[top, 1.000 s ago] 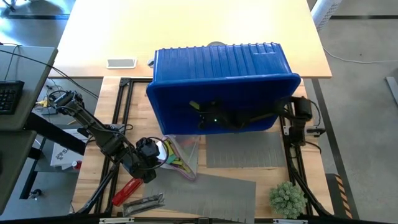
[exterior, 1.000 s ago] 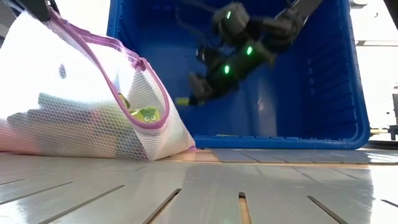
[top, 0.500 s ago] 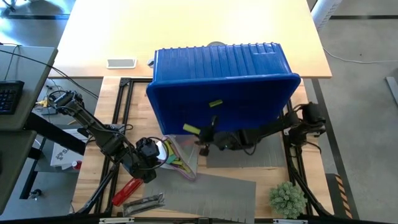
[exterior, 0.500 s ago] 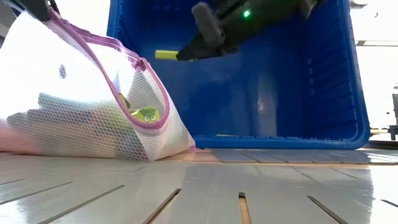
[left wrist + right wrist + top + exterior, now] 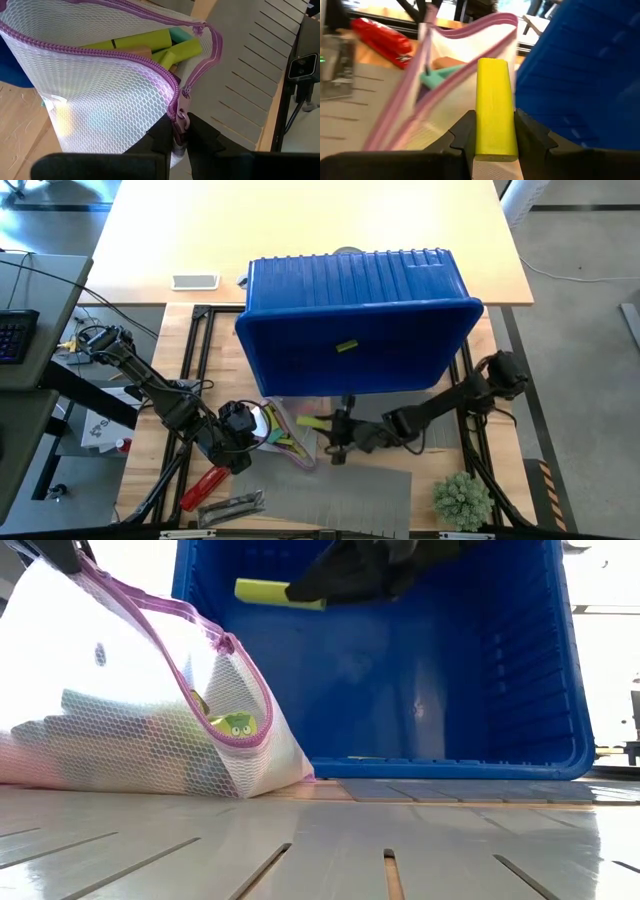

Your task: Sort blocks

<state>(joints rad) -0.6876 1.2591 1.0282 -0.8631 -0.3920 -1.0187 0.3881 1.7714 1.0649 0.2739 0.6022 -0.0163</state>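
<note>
Block (image 5: pixel 494 106), lime-yellow rectangular bar

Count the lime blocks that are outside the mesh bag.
2: one lime block held in the right gripper near the mesh bag; one lying in the blue bin. Others may be hidden.

One blue bin (image 5: pixel 400 290), one mesh bag (image 5: pixel 290 430) (several blocks inside, uncountable), two lime blocks (image 5: pixel 346 346) outside it, two grey mats (image 5: pixel 340 495).

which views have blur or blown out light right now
Right wrist view: the mesh bag and red tool are smeared, while the held lime block stays sharp. Low view: the bag's mesh glows washed-out white and the right tool is a dark silhouette.
</note>
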